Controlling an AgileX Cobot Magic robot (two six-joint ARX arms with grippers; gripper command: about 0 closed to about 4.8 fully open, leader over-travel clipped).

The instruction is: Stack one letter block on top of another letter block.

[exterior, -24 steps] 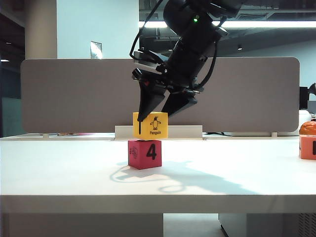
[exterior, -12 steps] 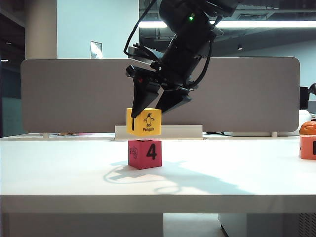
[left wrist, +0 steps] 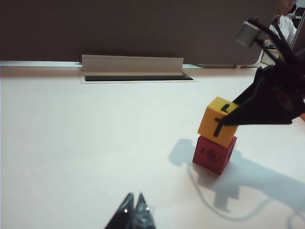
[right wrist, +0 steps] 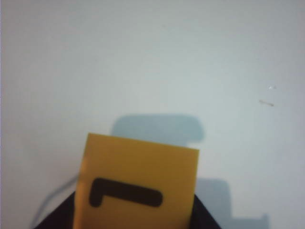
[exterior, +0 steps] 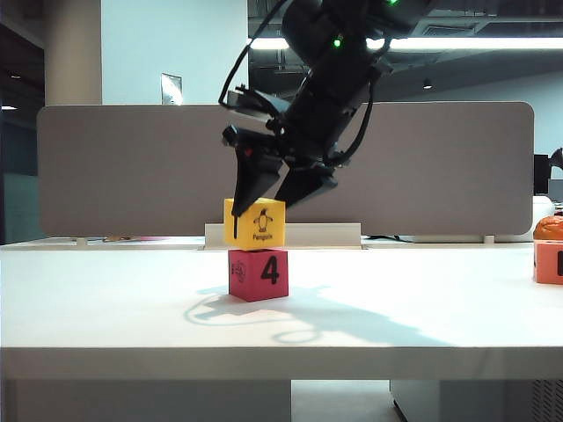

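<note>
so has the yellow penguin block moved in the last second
Yes. Held by the right gripper, the yellow penguin block shifted left, still above the pink 4 block.

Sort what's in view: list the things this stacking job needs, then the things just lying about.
In the job:
- yellow penguin block, held in the right gripper, tilted above the pink block
- pink "4" block on the table
- left gripper, idle, away from the blocks

Lying about:
- orange-pink block at the far right
</note>
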